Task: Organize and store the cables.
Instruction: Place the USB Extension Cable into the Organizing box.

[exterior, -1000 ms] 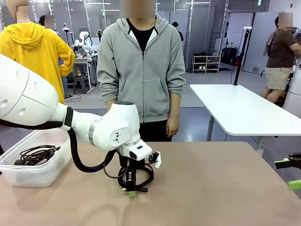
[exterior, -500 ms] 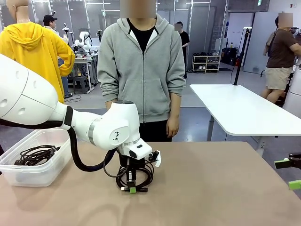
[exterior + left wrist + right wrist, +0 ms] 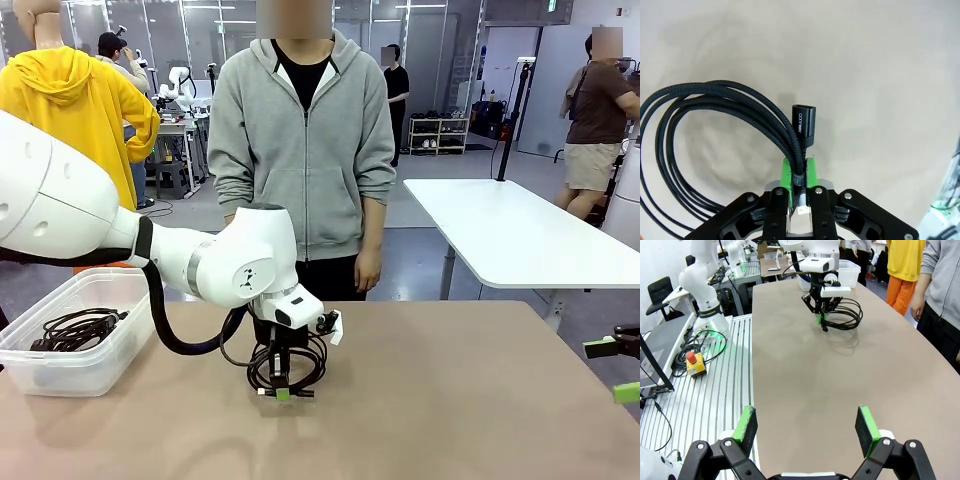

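A coiled black cable [image 3: 297, 366] hangs just above the brown table [image 3: 450, 400] at centre left, with my left gripper [image 3: 281, 393] shut on its bundled strands. In the left wrist view the green pads [image 3: 810, 171] pinch the braided cable [image 3: 715, 95], and a black plug end [image 3: 804, 125] sticks up beside them. More black cables [image 3: 76, 329] lie in the clear plastic bin [image 3: 95, 362] at the left. My right gripper [image 3: 808, 426] stands open over the table's right end with nothing in it, and its green fingertips [image 3: 603, 347] show at the right edge. From there the left gripper [image 3: 821, 316] and the cable [image 3: 846, 315] are far off.
A person in a grey hoodie [image 3: 302, 150] stands at the far edge, arms hanging down. The bin [image 3: 848, 271] sits beyond the left arm. A slatted metal base with an emergency stop button [image 3: 694, 361] runs along the robot's side. A white table [image 3: 520, 235] stands behind at the right.
My left gripper has shut on the cable coil and risen slightly with it. The right gripper has stayed still and open.
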You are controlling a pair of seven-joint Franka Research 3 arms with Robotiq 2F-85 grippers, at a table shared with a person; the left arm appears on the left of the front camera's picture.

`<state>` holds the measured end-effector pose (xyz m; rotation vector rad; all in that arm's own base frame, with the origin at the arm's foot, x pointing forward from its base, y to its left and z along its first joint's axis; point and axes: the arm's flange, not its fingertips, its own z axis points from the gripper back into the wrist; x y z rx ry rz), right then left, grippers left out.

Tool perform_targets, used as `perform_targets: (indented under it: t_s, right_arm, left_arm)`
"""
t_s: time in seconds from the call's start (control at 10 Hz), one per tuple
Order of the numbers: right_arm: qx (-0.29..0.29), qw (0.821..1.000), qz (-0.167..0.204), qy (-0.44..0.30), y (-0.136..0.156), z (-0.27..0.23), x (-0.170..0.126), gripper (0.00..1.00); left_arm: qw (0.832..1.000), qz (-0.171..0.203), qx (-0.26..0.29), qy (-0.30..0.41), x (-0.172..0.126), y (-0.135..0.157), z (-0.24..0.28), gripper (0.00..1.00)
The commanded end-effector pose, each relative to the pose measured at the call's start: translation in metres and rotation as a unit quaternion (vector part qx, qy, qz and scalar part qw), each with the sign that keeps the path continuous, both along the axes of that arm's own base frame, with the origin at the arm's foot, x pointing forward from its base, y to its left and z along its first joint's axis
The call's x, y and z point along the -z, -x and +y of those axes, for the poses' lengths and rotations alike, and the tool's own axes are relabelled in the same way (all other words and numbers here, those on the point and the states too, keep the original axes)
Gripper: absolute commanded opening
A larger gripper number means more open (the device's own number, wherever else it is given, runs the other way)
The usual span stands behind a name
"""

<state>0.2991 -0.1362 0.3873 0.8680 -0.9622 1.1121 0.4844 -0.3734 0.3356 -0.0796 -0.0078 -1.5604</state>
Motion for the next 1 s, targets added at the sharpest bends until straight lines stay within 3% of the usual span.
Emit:
perform_targets:
  t_s: [0.0, 0.2, 0.4, 0.9]
  right_arm:
    - [-0.003, 1.0, -0.004, -0.004, 0.001, -0.001, 0.0, 1.0]
    - [-0.003, 1.0, -0.004, -0.004, 0.001, -0.001, 0.0, 1.0]
    - [-0.003, 1.0, -0.004, -0.004, 0.001, -0.001, 0.0, 1.0]
    - [-0.003, 1.0, -0.004, -0.004, 0.001, -0.001, 0.0, 1.0]
  left_arm:
    - [1.0, -0.002, 0.031, 0.003, -0.062, 0.007, 0.008, 0.04]
    - [0.998, -0.01, 0.057, -0.014, -0.109, 0.014, 0.011, 0.04]
    - [0.997, -0.017, 0.068, 0.009, -0.135, 0.019, 0.016, 0.04]
    - [0.997, -0.033, 0.063, 0.001, -0.146, 0.022, 0.009, 0.04]
